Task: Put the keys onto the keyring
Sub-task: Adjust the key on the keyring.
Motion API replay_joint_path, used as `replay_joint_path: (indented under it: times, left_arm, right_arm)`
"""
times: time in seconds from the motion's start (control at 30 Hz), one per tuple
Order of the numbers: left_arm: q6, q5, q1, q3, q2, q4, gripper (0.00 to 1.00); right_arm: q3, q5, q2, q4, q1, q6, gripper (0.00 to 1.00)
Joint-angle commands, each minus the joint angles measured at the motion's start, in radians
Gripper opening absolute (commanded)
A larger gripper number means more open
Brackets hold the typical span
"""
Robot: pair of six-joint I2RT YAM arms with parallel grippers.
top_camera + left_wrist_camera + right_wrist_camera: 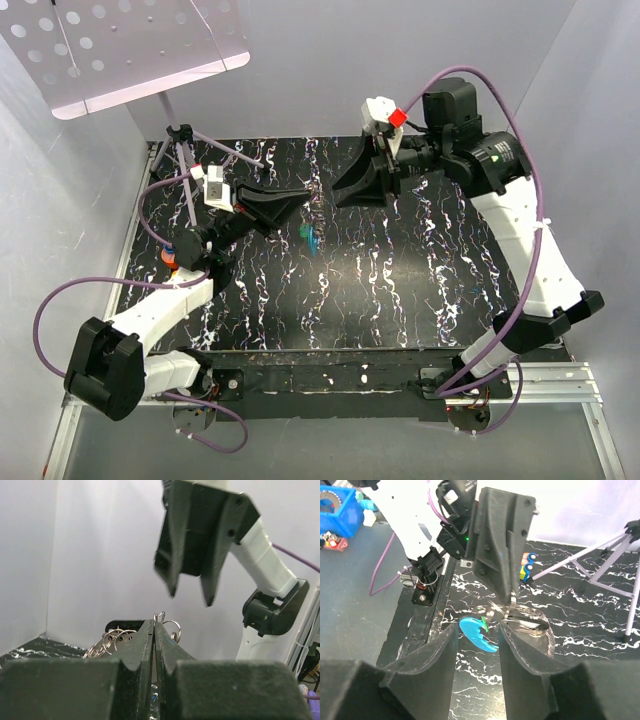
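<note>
The left hand (299,197) is pressed fully together, its two black fingers meeting in a single seam in its own wrist view. At the tip of that seam it pinches the keyring (168,625), a thin silvery metal wire loop that shows there as a small cluster of overlapping rings sticking up just past the fingertips. From the right wrist view the same keyring (526,622) appears as a blurred silver loop at the tip of the left hand (512,605), above the black, white-veined marbled desk (420,290).

The right hand (358,195) stands apart, about half spread, and holds nothing. It faces the left hand from close by, fingertips near the keyring but not touching it. In the left wrist view the right hand (191,598) hangs above the rings with open air between its two fingers.

The keys (476,634), small with blue and green plastic heads, sit just beside the keyring, in line with the gap of the right hand. They hang from the loop, above the desk.
</note>
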Motion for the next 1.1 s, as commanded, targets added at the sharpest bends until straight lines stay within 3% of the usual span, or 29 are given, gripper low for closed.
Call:
replay_joint_path:
  times: [0.0,0.1,0.2,0.4,0.57,0.83,0.97,1.07]
  left_arm:
    - [-0.047,0.013,0.001,0.043,-0.022,0.277,0.0]
    - [-0.045,0.039,0.001,0.043,-0.023,0.275,0.0]
    - [-0.039,0.061,0.002,0.043,-0.023,0.26,0.0]
    - [-0.044,0.081,0.004,0.047,-0.008,0.266,0.0]
    - [-0.042,0.086,0.002,0.044,-0.012,0.269,0.0]
    - [-0.039,0.09,0.004,0.039,-0.025,0.268,0.0]
    - [-0.038,0.082,0.004,0.04,-0.026,0.271,0.0]
    - [-0.036,0.073,0.002,0.036,-0.031,0.268,0.0]
  right_arm:
    - [-0.042,0.019,0.02,0.19,-0.004,0.163,0.45]
    - [-0.009,0.006,0.036,0.208,-0.008,0.187,0.44]
    - [0.022,-0.066,0.04,0.149,-0.004,0.115,0.44]
    - [-0.004,-0.024,0.023,0.004,0.043,-0.03,0.42]
    - [-0.033,0.024,0.007,0.018,0.052,-0.001,0.34]
    - [-0.053,0.091,-0.001,0.055,0.052,0.056,0.29]
    - [-0.055,0.096,0.002,0.064,0.055,0.068,0.19]
    - [-0.061,0.104,0.002,0.064,0.063,0.072,0.03]
